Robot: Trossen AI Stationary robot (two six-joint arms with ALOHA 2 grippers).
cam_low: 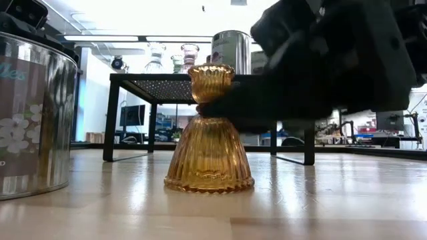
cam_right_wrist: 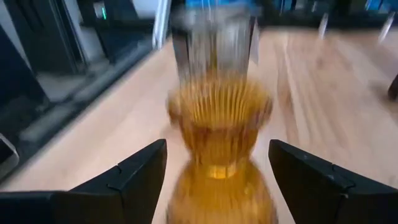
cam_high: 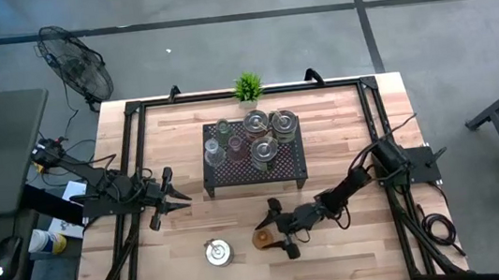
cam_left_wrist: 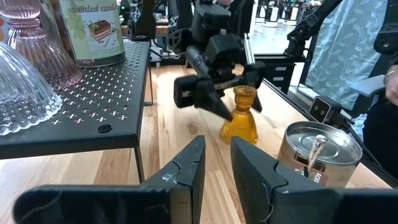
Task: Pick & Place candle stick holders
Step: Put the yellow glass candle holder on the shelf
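Note:
An amber ribbed glass candle stick holder (cam_high: 263, 238) (cam_low: 209, 133) (cam_left_wrist: 239, 118) (cam_right_wrist: 217, 124) stands upright on its wide bell base on the wooden table, near the front middle. My right gripper (cam_high: 272, 237) (cam_left_wrist: 231, 98) (cam_right_wrist: 217, 155) is open, one finger on either side of the holder's upper cup and neck, with a gap on both sides. Several more holders (cam_high: 257, 125), clear, pink and green, stand on the black perforated rack (cam_high: 221, 176). My left gripper (cam_high: 181, 202) (cam_left_wrist: 215, 163) waits at the table's left with a narrow gap and nothing in it.
A silver tin (cam_high: 217, 252) (cam_low: 33, 120) (cam_left_wrist: 317, 149) stands on the table just left of the amber holder. A small green plant (cam_high: 247, 86) sits at the far edge behind the rack. Bare wood lies in front of the rack and to the right.

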